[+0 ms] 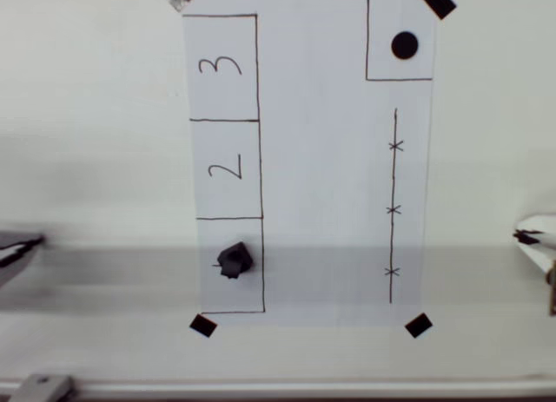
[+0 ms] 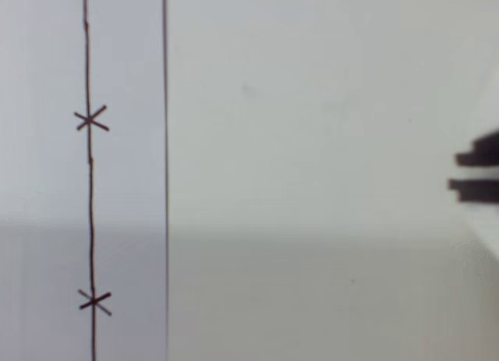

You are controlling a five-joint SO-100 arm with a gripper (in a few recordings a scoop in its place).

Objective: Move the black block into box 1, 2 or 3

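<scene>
With the black block already inside the box, best to keep the tool, empty, open or shut impossible to tell, at the worktop edge.

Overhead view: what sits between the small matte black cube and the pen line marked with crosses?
Bare white paper, besides the box's own right border; black cube sits inside that bottom box, crossed line further right.

Table: a plain white table is filling the overhead view.
Light: a broad grey shadow band is running across it, left to right.
Edge: a pale rail is lining the bottom.
</scene>
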